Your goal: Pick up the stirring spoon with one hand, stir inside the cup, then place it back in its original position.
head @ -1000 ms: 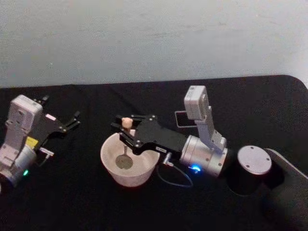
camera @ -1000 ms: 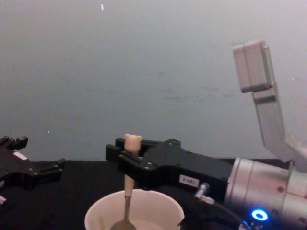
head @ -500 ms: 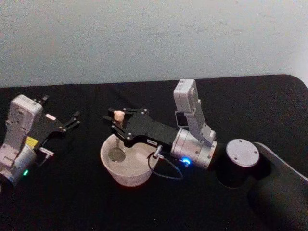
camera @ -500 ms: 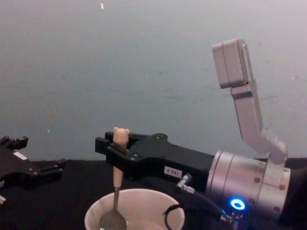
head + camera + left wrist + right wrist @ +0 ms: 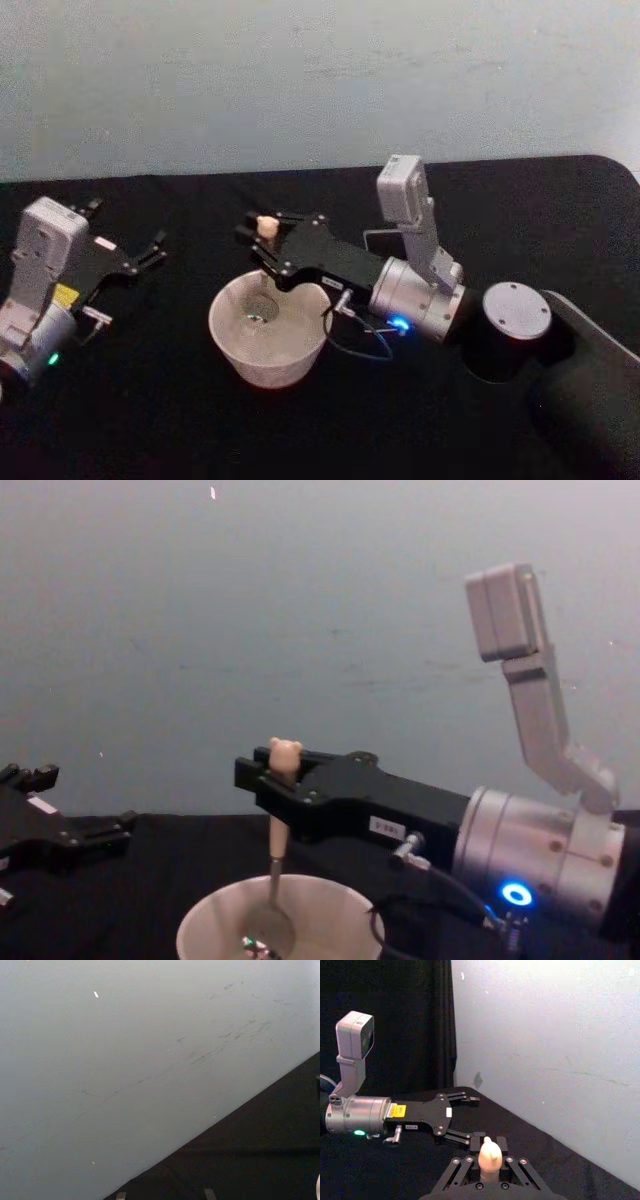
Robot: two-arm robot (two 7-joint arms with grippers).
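The right gripper (image 5: 262, 238) is hanging right above the cup (image 5: 262, 368), its fingers clamping the cream handle of the stirring spoon (image 5: 276, 852) just under the little bear head. The spoon is standing nearly upright, its metal bowl sitting down inside the cup. Behind the cup on the right, half hidden by the arm, is what's probably the dark holder (image 5: 373, 240). The left gripper (image 5: 150, 250) is idling well left of the cup, fingers spread, holding nothing.
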